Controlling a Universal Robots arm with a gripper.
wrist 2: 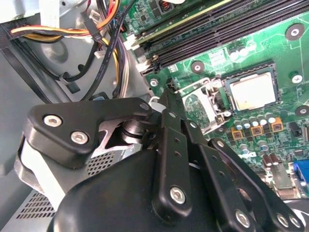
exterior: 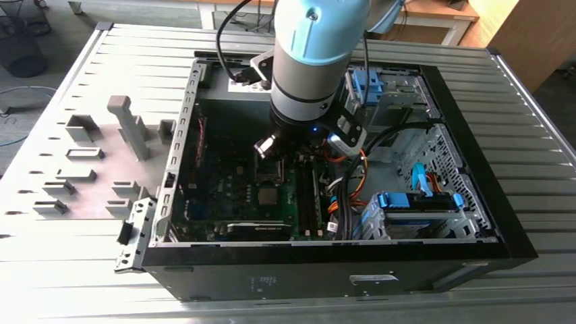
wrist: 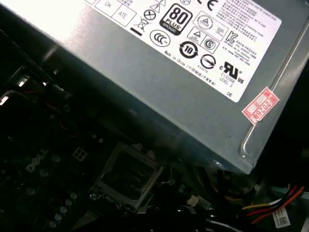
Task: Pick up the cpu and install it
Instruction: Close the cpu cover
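- One arm is working here. Its fingers (wrist 2: 168,99) are hanging inside the open computer case (exterior: 297,266), drawn together at the tips, with nothing that I can see between them.
- The cpu (wrist 2: 252,90) is not being held. It is lying flat in its socket on the green motherboard (wrist 2: 285,53), silvery top facing up.
- In the second wrist view the fingertips are pointing at the metal socket frame (wrist 2: 200,104), which seems to be standing tilted open. The chip is lying just beyond that frame, near the fingers but apart from them.
- In the exterior view the chip is sitting on the side of the fingers nearest the case's closest wall.
- Being square, the chip is showing no long axis; its edges are running parallel to the socket's border.
- Room is looking tight to me. The memory slots (wrist 2: 227,29) are running along one side, cables (wrist 2: 104,53) are crowding in behind, and the grey power supply (wrist: 159,92) is looming close by.
- The case is resting on a slatted metal worktop (exterior: 504,121), with grey holder blocks (exterior: 126,125) standing well apart on the exterior view's left.
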